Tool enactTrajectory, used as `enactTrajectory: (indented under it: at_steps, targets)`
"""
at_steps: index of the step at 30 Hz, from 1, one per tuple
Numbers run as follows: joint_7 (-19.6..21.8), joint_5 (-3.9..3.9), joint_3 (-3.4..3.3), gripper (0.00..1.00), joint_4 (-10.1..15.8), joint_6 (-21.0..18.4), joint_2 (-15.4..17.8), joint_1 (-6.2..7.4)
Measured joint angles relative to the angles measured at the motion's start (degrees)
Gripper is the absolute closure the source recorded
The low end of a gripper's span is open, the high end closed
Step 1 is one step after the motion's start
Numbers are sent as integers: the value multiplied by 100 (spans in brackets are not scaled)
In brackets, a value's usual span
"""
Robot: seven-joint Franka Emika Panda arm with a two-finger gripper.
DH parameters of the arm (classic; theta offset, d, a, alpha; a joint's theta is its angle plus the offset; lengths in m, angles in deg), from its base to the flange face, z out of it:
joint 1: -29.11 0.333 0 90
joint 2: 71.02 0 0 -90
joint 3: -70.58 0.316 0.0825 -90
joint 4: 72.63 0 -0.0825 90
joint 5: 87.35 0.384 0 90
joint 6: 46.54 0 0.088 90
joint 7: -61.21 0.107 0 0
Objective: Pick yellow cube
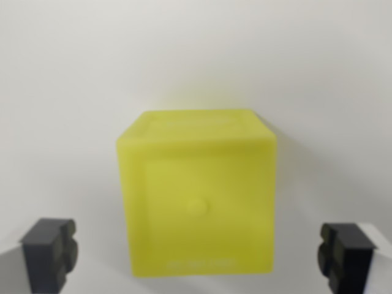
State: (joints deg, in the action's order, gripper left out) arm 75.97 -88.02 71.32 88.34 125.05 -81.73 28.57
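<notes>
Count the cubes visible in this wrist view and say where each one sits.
1. The yellow cube sits mid-frame on the white surface, between the open gripper's two dark fingers, touching neither. Anything beyond the frame can't be ruled out.

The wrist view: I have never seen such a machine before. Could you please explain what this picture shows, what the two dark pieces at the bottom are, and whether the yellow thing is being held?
This picture comes from a camera mounted on the wrist of a robot arm, looking along its gripper. The two dark blocks at the bottom corners are the gripper's fingertips, one at the wrist view's left and one at its right. They work like two fingers that close to pinch an object.

The yellow cube sits between them on a plain white surface. It looks blurred because it is very close to the camera. Nothing else lies on the surface in this view.

The cube is not held: the fingertips stand wide apart, with a clear gap on each side of it. The gripper is open and lined up around the cube.
</notes>
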Motion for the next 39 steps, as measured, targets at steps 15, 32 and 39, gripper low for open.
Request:
enactTrajectory:
  at_steps: [15,32,39]
  targets:
    - [147,-191,-41,0,-202,624,-827,1]
    - [173,-234,68,100,-63,207,-265,-118]
    - [18,-24,15,100,20,-111,137,-11]
